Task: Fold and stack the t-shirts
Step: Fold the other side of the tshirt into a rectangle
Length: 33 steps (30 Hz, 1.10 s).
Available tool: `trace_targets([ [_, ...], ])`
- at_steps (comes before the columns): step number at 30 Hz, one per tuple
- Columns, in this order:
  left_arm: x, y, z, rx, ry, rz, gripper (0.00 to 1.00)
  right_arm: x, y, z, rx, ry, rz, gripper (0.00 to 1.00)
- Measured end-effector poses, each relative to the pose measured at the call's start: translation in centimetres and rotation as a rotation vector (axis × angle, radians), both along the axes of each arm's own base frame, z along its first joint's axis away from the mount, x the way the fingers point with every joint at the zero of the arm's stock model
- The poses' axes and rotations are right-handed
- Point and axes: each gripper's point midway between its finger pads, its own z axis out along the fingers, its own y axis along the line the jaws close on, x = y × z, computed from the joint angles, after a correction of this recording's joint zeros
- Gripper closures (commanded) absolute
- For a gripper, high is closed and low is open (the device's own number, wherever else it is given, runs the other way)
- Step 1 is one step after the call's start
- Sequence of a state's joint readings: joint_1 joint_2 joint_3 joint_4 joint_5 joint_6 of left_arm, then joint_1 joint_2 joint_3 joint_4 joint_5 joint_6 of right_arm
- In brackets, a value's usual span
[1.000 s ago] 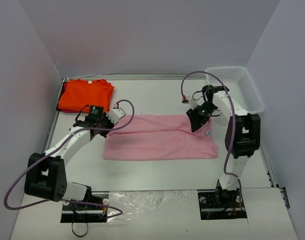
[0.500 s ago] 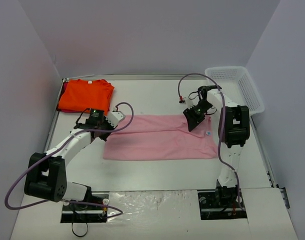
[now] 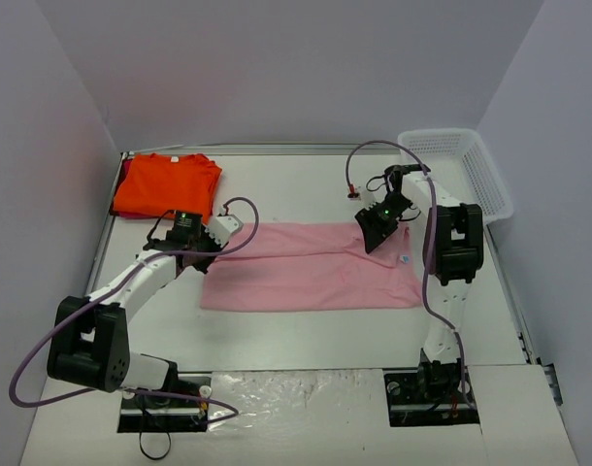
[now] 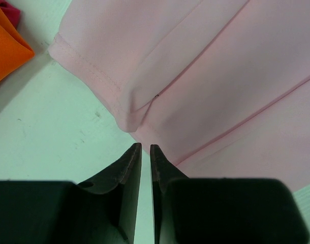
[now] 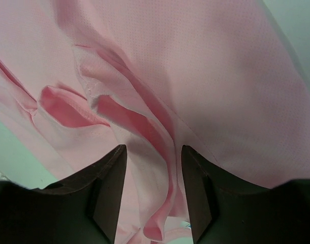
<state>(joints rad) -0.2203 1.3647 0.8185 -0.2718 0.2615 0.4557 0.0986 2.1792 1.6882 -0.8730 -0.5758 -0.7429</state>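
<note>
Top external view is showing the bench [image 3: 306, 330] carrying everything, and the widest thing on it is the pink t-shirt [image 3: 311, 267], which is lying across the middle as a long flat band running from left to right. Next in size, the orange t-shirt [image 3: 167, 184] is sitting in the far left corner as a compact, roughly square bundle, well apart from the pink one, while a white mesh basket [image 3: 471, 165] is standing at the far right edge. The left arm is reaching to the band's left end and the right arm is bending down over its far right part. In the left wrist view the left tool [image 4: 144, 147] is hovering just short of a hemmed corner of the pink cloth, its fingers drawn almost together with only a thin slit of bench showing between them and no cloth in it. In the right wrist view the right tool [image 5: 153, 148] is holding its fingers apart over rumpled pink fabric, a raised ridge of cloth running between them without being clamped. Judging from this, the orange shirt is looking finished and the pink one is only partly folded lengthwise; the crosswise folds and the stacking of one shirt on the other are probably what is left.
</note>
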Motion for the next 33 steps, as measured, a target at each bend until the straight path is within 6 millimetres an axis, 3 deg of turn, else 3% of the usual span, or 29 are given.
trace_targets([
  [11, 0.0, 0.0, 0.0, -0.005, 0.003, 0.005, 0.87, -1.2, 0.1, -0.7, 0.015, 0.028, 0.013, 0.58],
  [25, -0.4, -0.2, 0.0, -0.020, 0.007, 0.009, 0.87, -7.4, 1.9, 1.8, 0.045, 0.044, 0.081, 0.58],
  [33, -0.6, -0.3, -0.2, -0.025, 0.014, 0.005, 0.87, -10.3, 2.1, 0.5, 0.046, 0.119, 0.100, 0.57],
])
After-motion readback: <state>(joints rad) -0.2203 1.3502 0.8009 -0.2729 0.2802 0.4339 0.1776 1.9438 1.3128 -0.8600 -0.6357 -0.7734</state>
